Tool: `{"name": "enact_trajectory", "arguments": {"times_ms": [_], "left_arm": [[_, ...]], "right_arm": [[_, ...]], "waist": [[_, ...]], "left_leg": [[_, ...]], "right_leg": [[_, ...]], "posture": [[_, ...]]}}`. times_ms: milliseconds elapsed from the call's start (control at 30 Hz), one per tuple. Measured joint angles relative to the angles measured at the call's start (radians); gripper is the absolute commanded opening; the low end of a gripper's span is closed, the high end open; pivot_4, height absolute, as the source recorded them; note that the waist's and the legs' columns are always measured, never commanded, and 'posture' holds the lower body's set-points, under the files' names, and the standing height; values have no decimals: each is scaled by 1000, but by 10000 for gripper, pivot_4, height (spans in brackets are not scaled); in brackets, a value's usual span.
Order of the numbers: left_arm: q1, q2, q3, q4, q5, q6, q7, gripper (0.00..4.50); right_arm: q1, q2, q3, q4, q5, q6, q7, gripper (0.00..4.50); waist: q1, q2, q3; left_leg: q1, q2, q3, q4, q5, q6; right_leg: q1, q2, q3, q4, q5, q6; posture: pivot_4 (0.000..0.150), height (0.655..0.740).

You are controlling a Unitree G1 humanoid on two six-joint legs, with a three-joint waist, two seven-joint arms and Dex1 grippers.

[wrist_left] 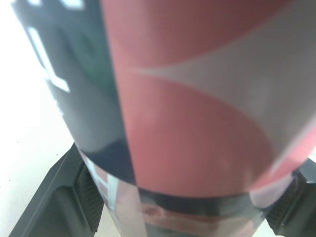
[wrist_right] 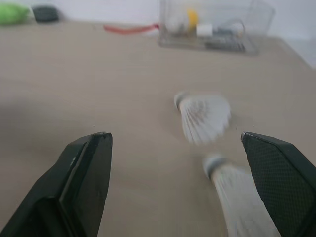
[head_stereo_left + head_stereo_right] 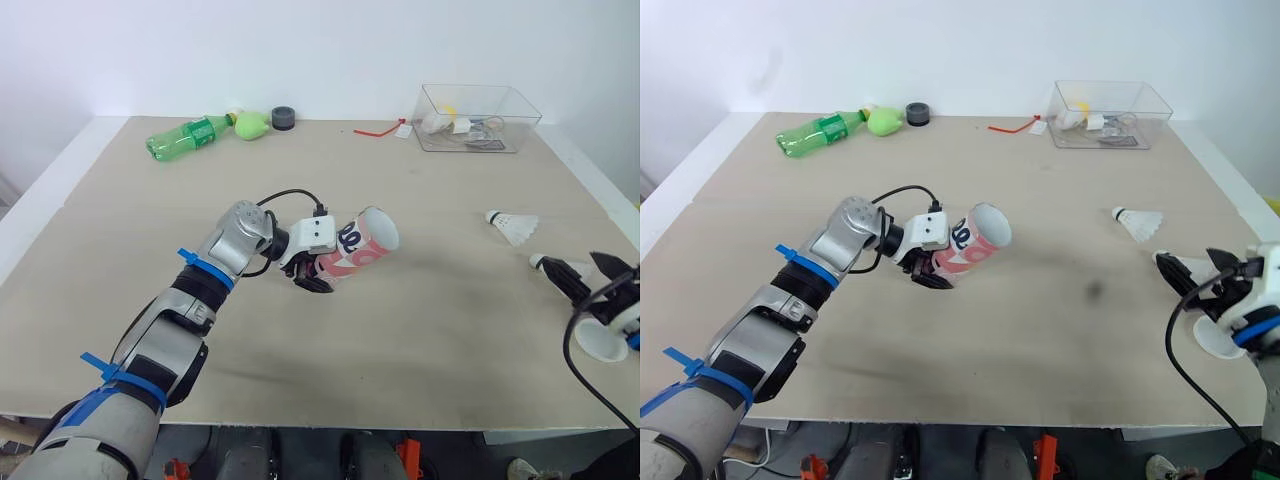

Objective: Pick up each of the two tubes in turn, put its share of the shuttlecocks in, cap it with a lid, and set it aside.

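The left tool [image 3: 315,272] pinches a tilted tube [image 3: 362,245], uncapped and seemingly empty. The right tool [image 2: 174,138] is spread, two shuttlecocks [image 2: 202,116] just ahead of it on the bench [image 3: 420,340]. Loading looks barely begun.

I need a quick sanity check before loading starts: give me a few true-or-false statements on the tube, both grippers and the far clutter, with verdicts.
1. The left gripper is shut on the tube. True.
2. The tube is already capped with a lid. False: its mouth is open.
3. The right gripper is shut on a shuttlecock. False: it is open, and the two shuttlecocks lie on the table.
4. A green bottle lies on its side at the table's far left. True.
5. The clear box stands beside the bottle. False: it is at the far right.
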Motion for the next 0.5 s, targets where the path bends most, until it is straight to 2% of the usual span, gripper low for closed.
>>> {"name": "enact_trajectory", "arguments": {"times_ms": [200, 500], "left_arm": [[4, -16, -1, -3, 0, 2, 0, 36535], [14, -21, -5, -30, -1, 18, -2, 36535]], "right_arm": [[59, -2, -7, -5, -1, -13, 24, 44552], [-2, -16, 37, 129, -49, -61, 22, 44552]], "waist": [[0, 0, 0], [1, 0, 0]], "left_leg": [[0, 0, 0, 1, 0, 1], [0, 0, 0, 1, 0, 1]], "right_leg": [[0, 0, 0, 0, 1, 1], [0, 0, 0, 0, 1, 0]], "posture": [[1500, 7400], [1500, 7400]]}}
